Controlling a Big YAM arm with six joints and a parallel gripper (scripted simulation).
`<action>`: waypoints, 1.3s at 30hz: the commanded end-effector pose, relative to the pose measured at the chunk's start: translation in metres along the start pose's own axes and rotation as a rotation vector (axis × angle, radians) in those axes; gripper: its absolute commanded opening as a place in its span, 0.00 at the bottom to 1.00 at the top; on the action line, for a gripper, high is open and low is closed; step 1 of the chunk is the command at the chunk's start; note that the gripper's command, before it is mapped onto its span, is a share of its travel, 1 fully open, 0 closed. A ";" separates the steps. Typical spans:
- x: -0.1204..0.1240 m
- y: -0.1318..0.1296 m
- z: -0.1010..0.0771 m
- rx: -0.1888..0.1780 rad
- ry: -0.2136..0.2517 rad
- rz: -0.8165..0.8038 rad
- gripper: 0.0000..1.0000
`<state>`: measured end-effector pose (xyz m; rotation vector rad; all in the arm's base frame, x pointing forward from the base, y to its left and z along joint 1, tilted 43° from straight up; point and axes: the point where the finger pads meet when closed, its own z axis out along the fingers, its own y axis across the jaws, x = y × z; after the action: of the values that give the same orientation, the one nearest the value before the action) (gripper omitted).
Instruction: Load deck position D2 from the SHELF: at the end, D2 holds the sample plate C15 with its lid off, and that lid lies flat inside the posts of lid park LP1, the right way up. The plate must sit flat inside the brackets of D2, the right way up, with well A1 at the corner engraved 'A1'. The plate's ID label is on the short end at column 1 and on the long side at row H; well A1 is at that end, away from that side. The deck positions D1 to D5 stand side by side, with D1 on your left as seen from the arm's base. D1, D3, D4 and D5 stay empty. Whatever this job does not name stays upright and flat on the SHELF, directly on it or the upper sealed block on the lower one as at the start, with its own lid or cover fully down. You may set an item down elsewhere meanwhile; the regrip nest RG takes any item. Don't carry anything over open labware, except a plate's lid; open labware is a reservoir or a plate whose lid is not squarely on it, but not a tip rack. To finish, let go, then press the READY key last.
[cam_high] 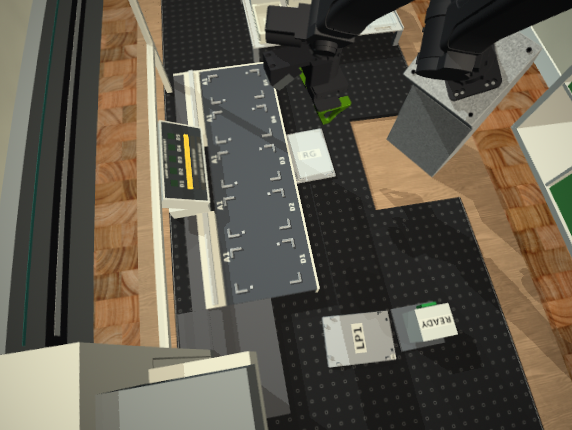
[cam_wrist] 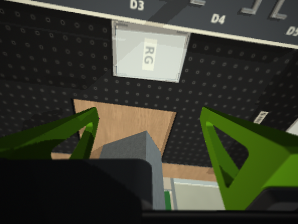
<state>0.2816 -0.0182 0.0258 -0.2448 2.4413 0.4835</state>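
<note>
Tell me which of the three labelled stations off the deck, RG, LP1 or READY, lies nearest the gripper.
RG, the pale nest beside the deck's D3 mark. The gripper, fingers wide open and empty, hangs just beyond it; LP1 and READY lie far off.

This is a laboratory automation bench. A black perforated surface (cam_high: 350, 240) laid over wood carries a grey deck (cam_high: 260, 200) with bracketed positions engraved D1 to D5 and corner marks A1, as for well plates. Near the surface's edges sit labelled stations: a regrip nest marked RG (cam_high: 311, 155), a lid park marked LP1 (cam_high: 358, 338) and a READY key (cam_high: 435, 322).
</note>
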 end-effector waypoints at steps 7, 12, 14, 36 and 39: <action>-0.003 -0.004 -0.004 0.019 -0.028 0.122 1.00; -0.003 -0.004 -0.004 0.019 -0.028 0.122 1.00; -0.003 -0.004 -0.004 0.019 -0.028 0.121 1.00; -0.003 -0.004 -0.004 0.019 -0.028 0.121 1.00; -0.001 -0.004 -0.005 0.020 -0.030 0.164 1.00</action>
<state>0.2809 -0.0182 0.0253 -0.0920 2.4666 0.5372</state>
